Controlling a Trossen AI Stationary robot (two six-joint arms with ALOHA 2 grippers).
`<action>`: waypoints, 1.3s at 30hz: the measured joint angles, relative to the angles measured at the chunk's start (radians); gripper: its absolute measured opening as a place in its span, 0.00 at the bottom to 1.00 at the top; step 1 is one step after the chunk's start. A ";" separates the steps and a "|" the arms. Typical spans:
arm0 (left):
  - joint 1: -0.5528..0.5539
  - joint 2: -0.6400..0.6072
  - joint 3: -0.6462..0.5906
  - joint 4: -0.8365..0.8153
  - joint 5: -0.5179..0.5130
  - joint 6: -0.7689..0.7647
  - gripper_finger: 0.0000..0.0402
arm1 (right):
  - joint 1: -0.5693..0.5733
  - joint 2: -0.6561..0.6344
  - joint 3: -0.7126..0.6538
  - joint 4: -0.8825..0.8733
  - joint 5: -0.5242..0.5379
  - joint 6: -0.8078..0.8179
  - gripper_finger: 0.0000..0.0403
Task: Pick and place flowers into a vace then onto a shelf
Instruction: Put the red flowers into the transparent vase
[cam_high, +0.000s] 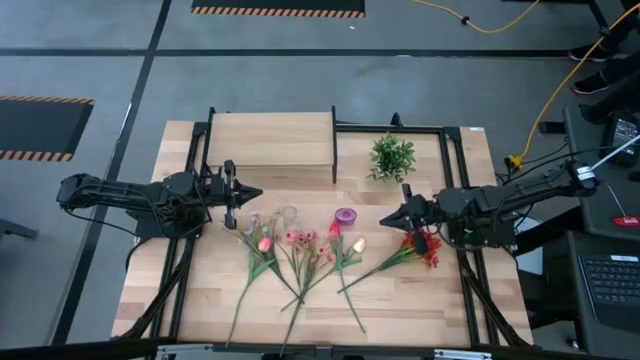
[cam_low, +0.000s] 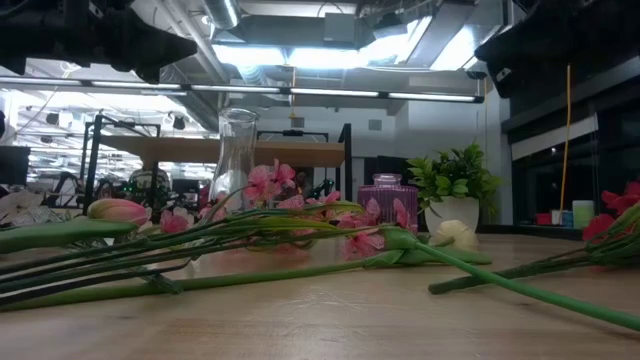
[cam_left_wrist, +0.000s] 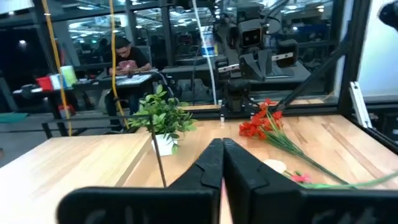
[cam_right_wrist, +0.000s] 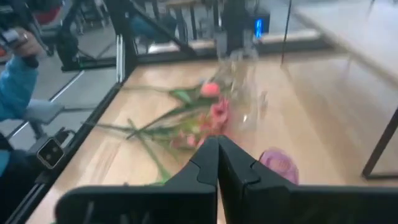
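The left pincer (cam_high: 255, 192) hangs with its fingers pressed together and nothing between them, to the left of the clear glass vase (cam_high: 287, 214) and just in front of the shelf (cam_high: 271, 141). The flowers (cam_high: 300, 250) lie fanned flat on the table (cam_high: 420, 300) on the near side of that vase, stems overlapping, none yet stood in it. Right of the vase sits a small purple jar (cam_high: 345, 216), then the red blossom cluster (cam_high: 425, 248) under the right pincer (cam_high: 386, 217), likewise closed and empty. The likely trouble is the tangle: lifting one stem may drag its neighbours, or sweep into the light vase and tip it. The potted green plant (cam_high: 392, 157), behind and right of the vase, stands clear of the way to the shelf.
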 joint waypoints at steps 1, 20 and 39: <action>0.000 0.000 0.000 0.000 0.000 0.007 0.01 | 0.016 0.017 0.012 -0.011 0.013 0.004 0.01; 0.000 0.000 0.000 0.000 0.011 0.011 0.01 | 0.218 0.326 0.399 -0.404 0.175 0.130 0.01; 0.000 0.000 0.000 0.000 0.012 0.004 0.01 | 0.327 0.578 0.605 -0.638 0.174 0.450 0.01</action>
